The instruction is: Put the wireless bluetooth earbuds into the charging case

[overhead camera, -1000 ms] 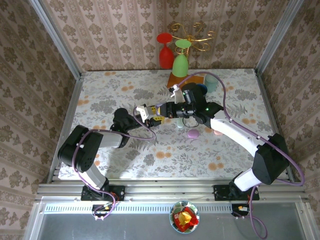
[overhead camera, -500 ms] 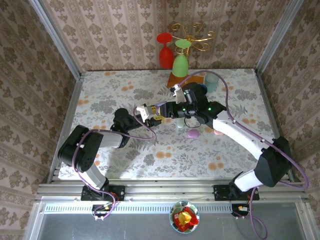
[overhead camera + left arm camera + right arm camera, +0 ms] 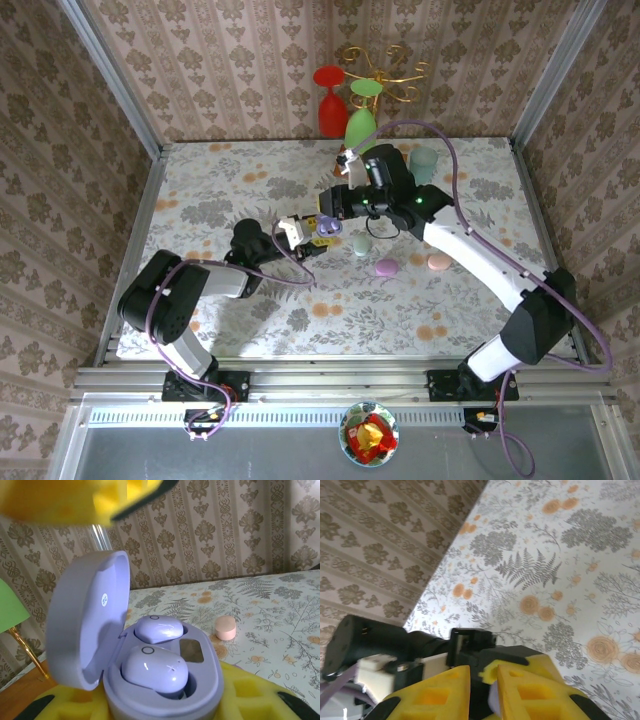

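An open lilac charging case (image 3: 165, 680) sits lid-up between the yellow pads (image 3: 260, 695) of my left gripper (image 3: 165, 711), which is shut on it. Two lilac earbuds lie in its wells, one at the front (image 3: 155, 669) and one behind it (image 3: 159, 628). From above, the case (image 3: 326, 228) is held over mid-table by the left gripper (image 3: 314, 234). My right gripper (image 3: 331, 207) hovers just above and behind the case. Its yellow fingers (image 3: 435, 695) are closed to a narrow slit with nothing held, right gripper (image 3: 484, 682). One blurred finger (image 3: 65, 500) crosses the top of the left wrist view.
Closed pebble cases lie right of the grippers: pale green (image 3: 360, 245), mauve (image 3: 386, 267), pink (image 3: 437, 262), the pink case (image 3: 225, 627) also behind the held one. Red (image 3: 331, 105) and green (image 3: 361, 125) glasses, a gold stand (image 3: 385, 70) and a teal cup (image 3: 423, 163) line the back.
The right gripper has pulled up and back from the lilac case, its wrist moving toward the rear. The left gripper, still holding the case, has shifted slightly right.
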Controlling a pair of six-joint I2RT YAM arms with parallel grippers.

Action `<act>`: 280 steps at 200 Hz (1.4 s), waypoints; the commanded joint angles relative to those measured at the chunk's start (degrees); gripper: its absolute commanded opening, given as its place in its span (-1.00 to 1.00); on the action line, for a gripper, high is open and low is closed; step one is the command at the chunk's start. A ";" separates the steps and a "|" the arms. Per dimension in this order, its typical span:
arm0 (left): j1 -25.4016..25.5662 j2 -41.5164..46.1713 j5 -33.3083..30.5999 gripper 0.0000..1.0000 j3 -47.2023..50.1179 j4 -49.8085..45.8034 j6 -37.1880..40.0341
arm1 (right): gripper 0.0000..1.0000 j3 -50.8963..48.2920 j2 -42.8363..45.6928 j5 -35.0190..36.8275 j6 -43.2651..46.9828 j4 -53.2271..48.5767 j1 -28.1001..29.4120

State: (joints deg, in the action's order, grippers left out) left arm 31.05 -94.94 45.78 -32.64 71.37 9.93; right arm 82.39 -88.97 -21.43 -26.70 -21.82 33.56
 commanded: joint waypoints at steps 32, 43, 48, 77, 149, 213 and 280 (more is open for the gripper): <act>-0.43 0.07 -4.21 -0.36 -0.66 2.28 -9.88 | -0.54 -4.01 1.95 -0.90 0.45 -3.00 -0.45; -0.46 -0.28 -3.74 -0.36 -0.61 2.11 -10.25 | -0.51 -5.84 3.70 0.21 0.14 -2.47 -0.43; -0.46 -0.45 -3.74 -0.36 -0.52 2.06 -10.34 | -0.48 -6.72 4.45 0.76 0.03 -2.00 -0.51; 0.32 -2.71 -5.44 -0.37 1.46 2.05 -11.85 | -0.10 -12.71 8.80 2.39 -1.17 1.12 -1.54; 6.82 -7.67 -16.09 -0.35 10.59 2.19 -11.53 | 0.20 -28.15 17.15 3.32 -3.03 0.51 -4.71; 9.17 -15.20 -19.05 -0.26 11.46 2.50 -8.44 | 0.33 -32.62 19.70 5.29 -3.21 1.41 -6.03; 9.44 -9.16 -19.47 0.87 15.27 2.68 -8.79 | 0.52 -35.23 22.68 10.45 1.55 2.06 -9.04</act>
State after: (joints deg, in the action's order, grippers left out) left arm 39.86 -108.62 26.68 -19.59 72.77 1.23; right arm 49.10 -68.40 -16.43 -28.38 -20.84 25.89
